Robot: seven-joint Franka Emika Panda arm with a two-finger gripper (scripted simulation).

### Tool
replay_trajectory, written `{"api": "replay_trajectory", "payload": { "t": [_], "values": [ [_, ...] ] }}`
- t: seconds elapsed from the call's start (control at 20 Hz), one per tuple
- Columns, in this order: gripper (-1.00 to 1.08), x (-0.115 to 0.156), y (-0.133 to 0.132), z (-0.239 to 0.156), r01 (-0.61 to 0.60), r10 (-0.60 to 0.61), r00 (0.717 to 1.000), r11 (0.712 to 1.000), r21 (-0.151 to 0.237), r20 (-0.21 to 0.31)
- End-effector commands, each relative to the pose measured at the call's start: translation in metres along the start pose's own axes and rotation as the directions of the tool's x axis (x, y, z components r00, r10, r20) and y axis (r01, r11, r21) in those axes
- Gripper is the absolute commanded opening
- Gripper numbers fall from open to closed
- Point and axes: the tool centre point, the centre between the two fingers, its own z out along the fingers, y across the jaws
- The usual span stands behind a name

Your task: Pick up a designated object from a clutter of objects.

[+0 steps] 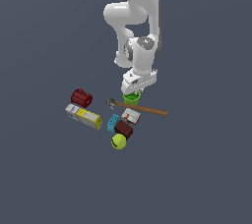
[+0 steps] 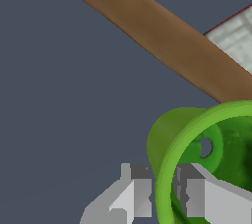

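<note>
Wrist view: green cup [image 2: 197,144] upright, mouth up

cup [image 2: 197,134] bright green | hammer handle [image 1: 147,109] brown wood | mug [image 1: 81,98] dark red | long box [image 1: 84,115] yellow and white | brick [image 1: 113,122] blue | ball [image 1: 118,142] yellow-green | arm [image 1: 135,16] white

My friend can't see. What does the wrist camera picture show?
The tool has its two grey fingers on either side of the green cup's wall, one inside and one outside. Behind it lies the hammer's brown handle and a white box corner.
</note>
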Motion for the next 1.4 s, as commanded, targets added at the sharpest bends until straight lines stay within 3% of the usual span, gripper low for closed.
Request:
{"api": "replay_trajectory", "payload": {
  "t": [0.0,0.75,1.35],
  "values": [
    [-1.00,0.000,0.000,0.000,0.000,0.000,1.000,1.000,0.000,0.000],
    [-1.00,0.004,0.006,-0.007,0.000,0.000,1.000,1.000,0.000,-0.001],
    [-1.00,0.027,0.044,-0.058,0.001,-0.001,1.000,1.000,0.004,-0.003]
  ]
}}
